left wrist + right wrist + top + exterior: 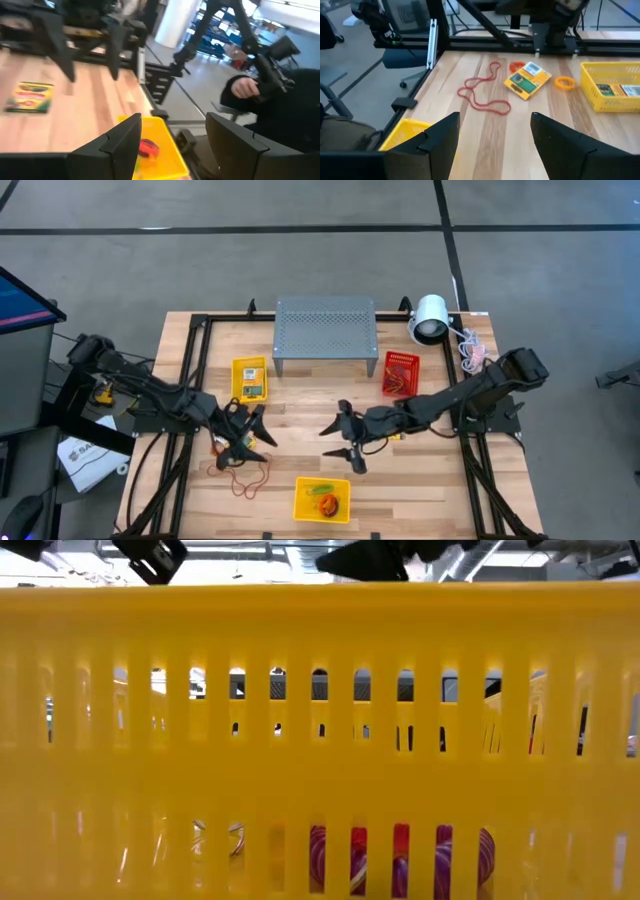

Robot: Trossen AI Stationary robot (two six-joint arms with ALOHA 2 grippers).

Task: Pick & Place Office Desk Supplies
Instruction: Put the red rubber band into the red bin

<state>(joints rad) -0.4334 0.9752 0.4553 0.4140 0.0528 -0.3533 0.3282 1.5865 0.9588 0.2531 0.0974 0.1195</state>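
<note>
Yellow basket wall fills the low view edge to edge, so I get nothing from that camera except a bit of colour through the slots.

Both grippers are released and holding nothing. From above, the left gripper hangs over the front-left of the table, the right gripper near the middle, fingers spread, pointing toward the left one.

Risks as I see them:
- Rubber bands are thin and floppy. The red loop lies flat on the wood, so I expect a pinch could scrape the table or snag only one strand and drag the rest.
- The crayon box is flat and low, and an orange band sits just beside it. A sloppy close could catch both.
- The two grippers are near each other. If both go for the same pile, they could collide.
- A person stands beyond the table edge in the left wrist view. I'd keep swings inside the frame.

Where things sit: in the right wrist view, the red loop and crayon box are ahead of the right fingers, well apart from them, with nothing between the jaws. Another crayon box lies ahead of the left fingers, also apart. The front yellow basket already holds a few bands. The second yellow basket and red basket sit either side of the grey stand.
</note>
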